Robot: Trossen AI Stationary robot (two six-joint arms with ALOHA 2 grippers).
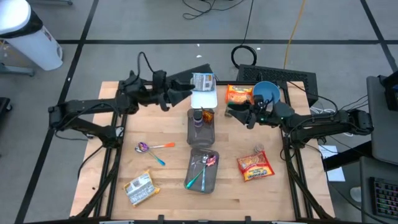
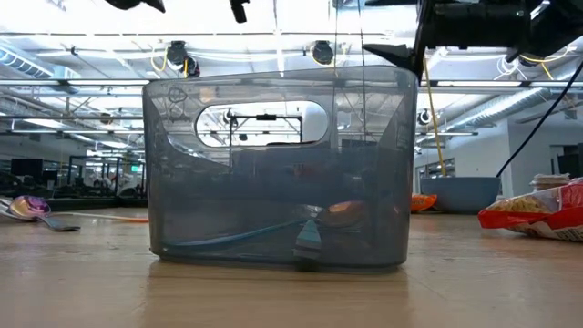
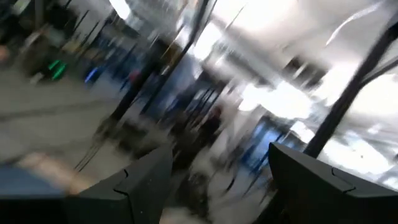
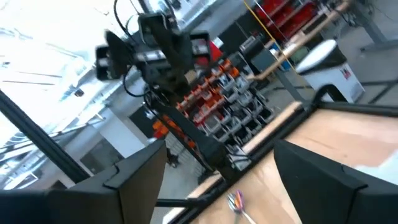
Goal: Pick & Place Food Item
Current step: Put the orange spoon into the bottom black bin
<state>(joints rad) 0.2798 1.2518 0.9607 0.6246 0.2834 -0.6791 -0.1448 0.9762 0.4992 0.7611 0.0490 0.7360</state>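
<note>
Several food packets lie flat on the wooden table: an orange one [image 1: 239, 94] at the far side, a red-orange one [image 1: 255, 167] at the near right, a silver one [image 1: 139, 188] at the near left, and a pale one [image 1: 203, 81] resting on a white plate [image 1: 203, 99]. My left gripper [image 1: 186, 93] hovers open beside the white plate, raised above the table, and its wrist view shows only the room between the fingers [image 3: 143, 180]. My right gripper [image 1: 231, 114] hovers open just near of the orange packet, with nothing between its fingers [image 4: 137, 174].
Two clear bins stand in the table's middle: one [image 1: 200, 124] holding a purple item, the nearer one [image 1: 203, 170] holding cutlery. Spoons [image 1: 152, 147] lie at the left. A blue bowl [image 1: 266, 92] stands at the far right. A keyboard [image 1: 280, 76] lies beyond the far edge.
</note>
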